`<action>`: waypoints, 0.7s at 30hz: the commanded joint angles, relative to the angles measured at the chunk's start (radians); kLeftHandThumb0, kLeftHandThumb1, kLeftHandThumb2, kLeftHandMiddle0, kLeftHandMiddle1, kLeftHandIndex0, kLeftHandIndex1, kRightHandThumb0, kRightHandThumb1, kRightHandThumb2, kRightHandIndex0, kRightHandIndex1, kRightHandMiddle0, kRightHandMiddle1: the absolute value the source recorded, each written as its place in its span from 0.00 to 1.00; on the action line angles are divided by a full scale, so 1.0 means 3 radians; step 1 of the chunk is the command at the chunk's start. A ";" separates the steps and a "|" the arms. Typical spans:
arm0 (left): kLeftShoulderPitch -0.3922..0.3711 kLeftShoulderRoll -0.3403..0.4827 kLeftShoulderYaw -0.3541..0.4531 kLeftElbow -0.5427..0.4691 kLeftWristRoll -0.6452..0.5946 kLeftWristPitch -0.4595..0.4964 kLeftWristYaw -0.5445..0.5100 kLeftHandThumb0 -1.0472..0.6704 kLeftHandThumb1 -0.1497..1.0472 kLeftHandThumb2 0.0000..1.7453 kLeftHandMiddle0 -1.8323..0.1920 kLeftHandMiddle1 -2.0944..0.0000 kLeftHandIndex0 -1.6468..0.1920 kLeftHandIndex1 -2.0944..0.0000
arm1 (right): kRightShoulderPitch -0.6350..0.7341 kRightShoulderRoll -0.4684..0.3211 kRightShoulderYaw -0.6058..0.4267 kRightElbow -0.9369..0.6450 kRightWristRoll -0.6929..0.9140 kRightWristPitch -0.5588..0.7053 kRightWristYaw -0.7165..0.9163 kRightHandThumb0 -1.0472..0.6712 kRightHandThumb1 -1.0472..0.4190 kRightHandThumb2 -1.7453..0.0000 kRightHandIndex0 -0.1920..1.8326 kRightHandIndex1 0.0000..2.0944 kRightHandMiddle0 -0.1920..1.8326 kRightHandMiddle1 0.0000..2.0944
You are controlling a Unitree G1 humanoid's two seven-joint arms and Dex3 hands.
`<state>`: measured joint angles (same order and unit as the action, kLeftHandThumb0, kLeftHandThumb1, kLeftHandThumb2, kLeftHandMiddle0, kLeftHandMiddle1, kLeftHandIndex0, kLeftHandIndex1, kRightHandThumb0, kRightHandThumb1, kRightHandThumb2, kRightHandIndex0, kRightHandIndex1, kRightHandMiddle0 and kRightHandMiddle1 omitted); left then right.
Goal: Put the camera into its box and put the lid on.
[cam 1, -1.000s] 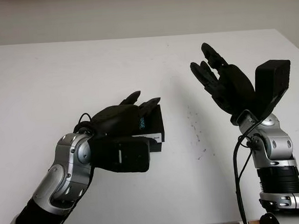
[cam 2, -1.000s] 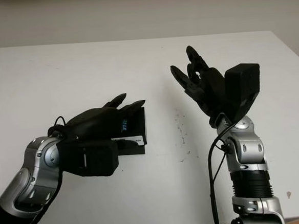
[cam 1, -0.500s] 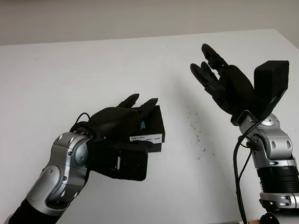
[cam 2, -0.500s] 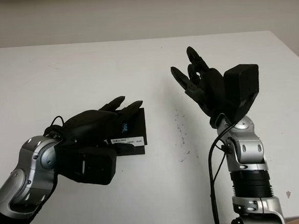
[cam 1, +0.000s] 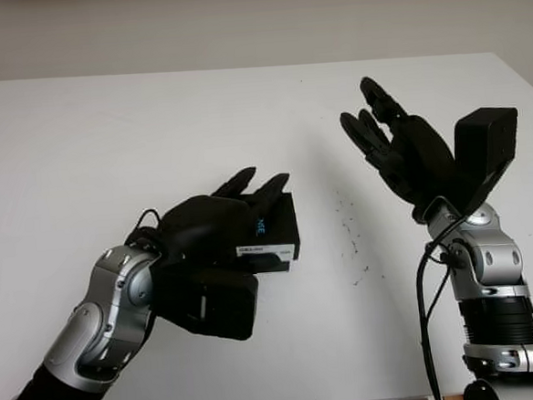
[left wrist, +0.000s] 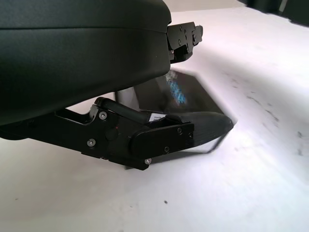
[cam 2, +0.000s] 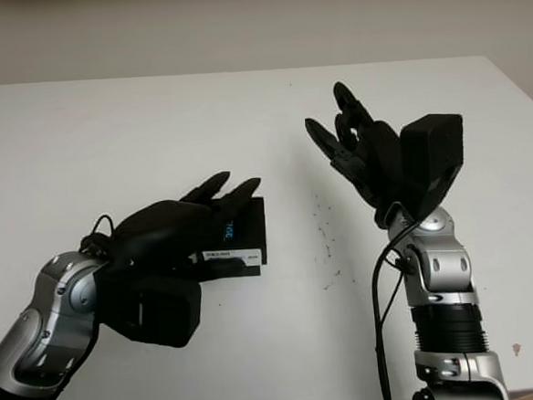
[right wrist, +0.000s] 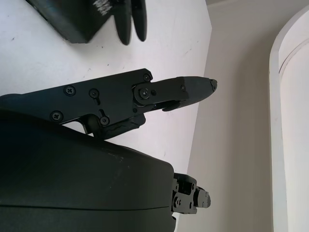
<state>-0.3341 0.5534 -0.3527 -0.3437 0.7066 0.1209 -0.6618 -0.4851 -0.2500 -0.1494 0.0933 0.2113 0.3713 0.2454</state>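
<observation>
1. White counter (cam 1: 152,126) is seen carrying a closed black box (cam 1: 278,231) near its middle.
2. Left hand (cam 1: 215,224) is laid over the box's near-left part, fingers nearly straight.
3. Right hand (cam 1: 400,149) is held raised above the counter's right side, open, holding nothing.

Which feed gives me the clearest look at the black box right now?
The left eye view: the black box lies on the white table with its top and labelled front edge showing, the left robot hand over its near-left part. The left wrist view shows its top and one corner; the right wrist view shows one corner.
</observation>
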 commanded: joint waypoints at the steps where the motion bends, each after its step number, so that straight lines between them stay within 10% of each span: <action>1: 0.0104 0.0094 -0.0061 0.0068 0.0076 -0.0063 -0.0006 0.20 1.00 0.36 1.00 1.00 1.00 1.00 | -0.0032 -0.0046 -0.0020 -0.0059 0.0013 0.0012 0.0009 0.29 0.00 0.89 0.01 0.03 0.06 0.04; 21: 0.0155 0.0126 -0.0065 0.0136 0.0876 0.0059 -0.0248 0.17 1.00 0.38 1.00 1.00 1.00 1.00 | -0.0063 -0.0086 -0.0008 -0.0025 -0.0009 -0.0003 0.0070 0.29 0.00 0.89 0.02 0.03 0.06 0.03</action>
<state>-0.3259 0.5764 -0.3701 -0.3414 0.9557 0.1146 -0.7114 -0.4851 -0.2628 -0.1492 0.0934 0.2071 0.3720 0.2630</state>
